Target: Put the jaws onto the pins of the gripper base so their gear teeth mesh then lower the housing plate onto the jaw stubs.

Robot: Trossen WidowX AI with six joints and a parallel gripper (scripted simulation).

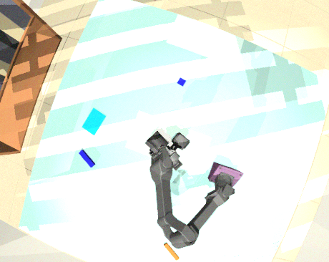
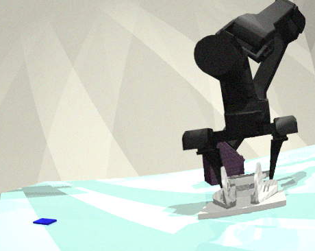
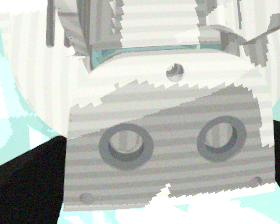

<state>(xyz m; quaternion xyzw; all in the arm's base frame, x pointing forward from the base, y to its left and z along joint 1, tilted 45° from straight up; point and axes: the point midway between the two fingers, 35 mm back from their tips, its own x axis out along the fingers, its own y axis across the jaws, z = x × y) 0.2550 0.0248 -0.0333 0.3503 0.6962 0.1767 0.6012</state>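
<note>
My gripper [image 2: 246, 182] [image 3: 164, 138] is shut on the housing plate [image 2: 243, 178] [image 3: 168, 111], with one dark finger against each side. In the wrist view, the plate's two large round holes each show a round end inside; how deep these sit, I cannot tell. The two pale jaws [image 2: 229, 195] [image 2: 261, 192] stand upright on the gripper base [image 2: 242, 210] in the exterior view, on the near side of the plate. The pins and gear teeth are hidden under the plate. In the top view the arm covers most of the assembly.
A purple block [image 1: 227, 171] [image 2: 234, 161] stands behind, by the arm's foot. A cyan square [image 1: 94, 122], a blue bar [image 1: 86, 158], a small blue square [image 1: 181, 81] [image 2: 44, 221] and an orange bar [image 1: 171, 251] lie around. An orange-brown open box [image 1: 33, 71] is at the left.
</note>
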